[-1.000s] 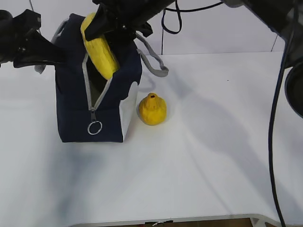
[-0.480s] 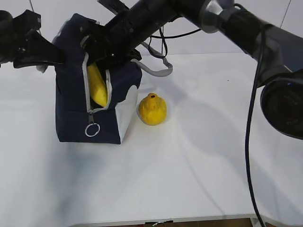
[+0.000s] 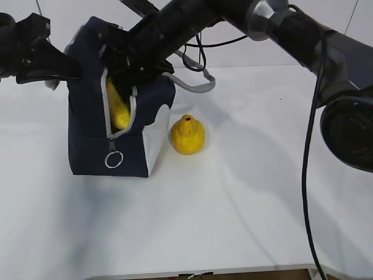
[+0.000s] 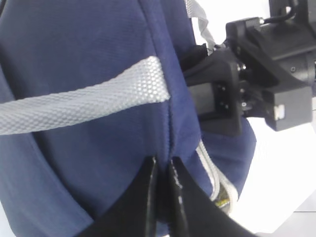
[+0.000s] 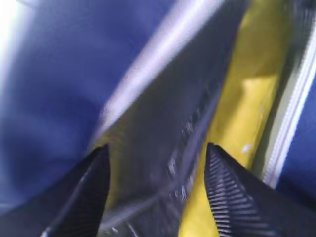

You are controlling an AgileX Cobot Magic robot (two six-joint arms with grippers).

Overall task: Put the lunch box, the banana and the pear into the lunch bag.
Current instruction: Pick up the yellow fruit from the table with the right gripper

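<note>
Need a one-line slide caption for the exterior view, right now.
Right pincer reaches into the open lunch bag with the banana inside; the pear waits beside it.

A white table [image 3: 250, 192] fills the scene, with a pale wall [image 3: 274, 41] behind.

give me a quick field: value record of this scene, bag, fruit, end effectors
lunch bag: upright on the white table, zipper open at the front
banana: inside the bag, seen through the zipper gap
pear: on the table, right of the bag
lunch box: not visible
left end effector: shut, pinching the bag's fabric
right end effector: open inside the bag's opening, banana beside it
</note>
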